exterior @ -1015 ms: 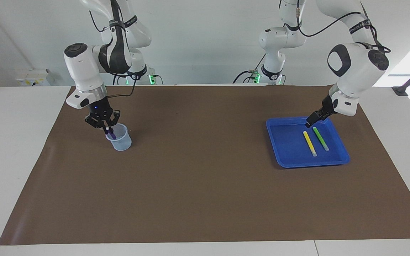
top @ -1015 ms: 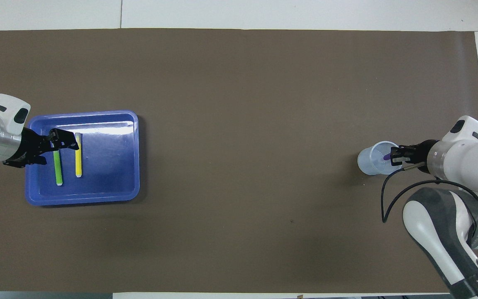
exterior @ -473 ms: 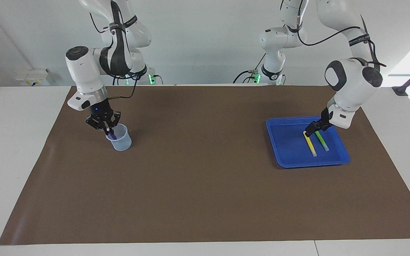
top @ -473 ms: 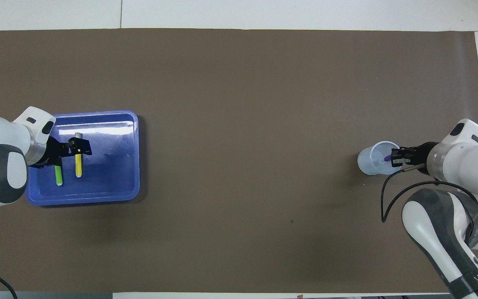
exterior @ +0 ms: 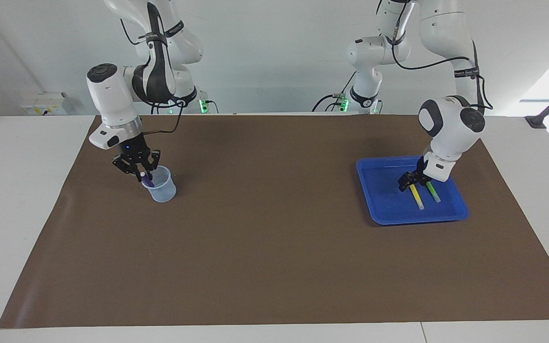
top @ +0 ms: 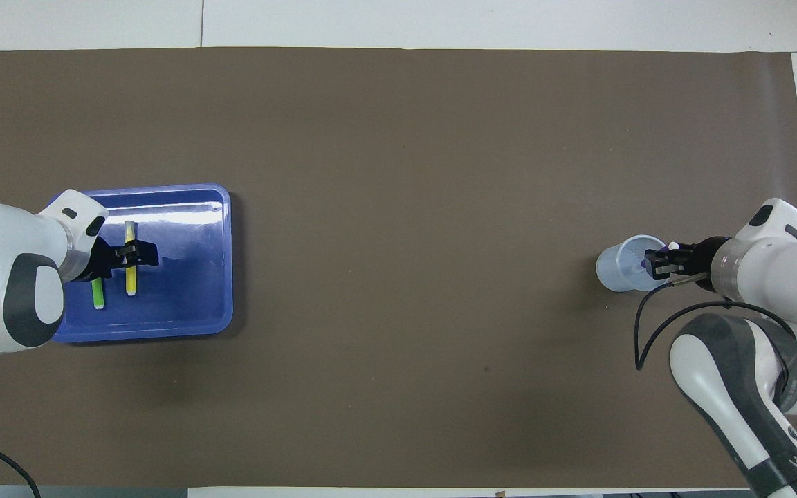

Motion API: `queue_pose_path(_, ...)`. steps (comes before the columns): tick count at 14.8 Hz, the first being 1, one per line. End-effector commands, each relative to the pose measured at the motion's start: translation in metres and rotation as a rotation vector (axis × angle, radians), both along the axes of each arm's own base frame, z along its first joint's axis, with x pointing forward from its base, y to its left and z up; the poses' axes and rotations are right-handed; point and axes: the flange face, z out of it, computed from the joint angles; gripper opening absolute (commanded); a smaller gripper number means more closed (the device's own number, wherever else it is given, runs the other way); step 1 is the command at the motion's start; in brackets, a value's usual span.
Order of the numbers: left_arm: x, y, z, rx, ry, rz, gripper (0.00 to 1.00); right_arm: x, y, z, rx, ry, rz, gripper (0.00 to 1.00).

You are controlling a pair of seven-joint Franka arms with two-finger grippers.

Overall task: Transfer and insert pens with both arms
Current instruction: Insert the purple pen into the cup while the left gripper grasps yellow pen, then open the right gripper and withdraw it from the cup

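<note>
Left gripper [exterior: 407, 182] low in blue tray [exterior: 379, 212], fingers spread astride yellow pen [exterior: 416, 196]; green pen [exterior: 432, 191] lying just beside. Right gripper [exterior: 139, 170] at rim of clear cup [exterior: 162, 188], purple pen [exterior: 146, 179] leaning inside; grip opening to release it.

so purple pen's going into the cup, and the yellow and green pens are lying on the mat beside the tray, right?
Not quite. The yellow pen and green pen lie inside the blue tray, not on the mat; the overhead view shows it. The purple pen is at the cup, as you said.
</note>
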Motion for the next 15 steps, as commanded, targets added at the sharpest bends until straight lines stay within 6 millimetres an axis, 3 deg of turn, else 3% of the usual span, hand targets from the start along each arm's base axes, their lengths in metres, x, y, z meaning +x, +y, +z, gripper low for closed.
queue_pose_path(1,0.001,0.002,-0.006,0.024,-0.015,-0.056,0.91,0.003,-0.005,-0.001,-0.012,-0.010,-0.002,0.73)
queue_pose_path(5,0.002,0.006,-0.008,0.024,-0.016,-0.091,0.78,0.015,-0.007,0.020,-0.012,-0.042,-0.005,1.00)
queue_pose_path(7,0.007,0.008,-0.007,0.025,-0.026,-0.103,0.77,0.021,-0.008,0.037,-0.005,-0.021,-0.010,1.00)
queue_pose_path(12,0.010,0.009,-0.009,0.053,-0.028,-0.169,0.77,0.037,-0.001,0.102,0.034,0.087,-0.119,1.00)
queue_pose_path(15,0.011,0.009,-0.008,0.053,-0.031,-0.169,0.63,0.051,-0.001,0.132,0.037,0.147,-0.175,1.00)
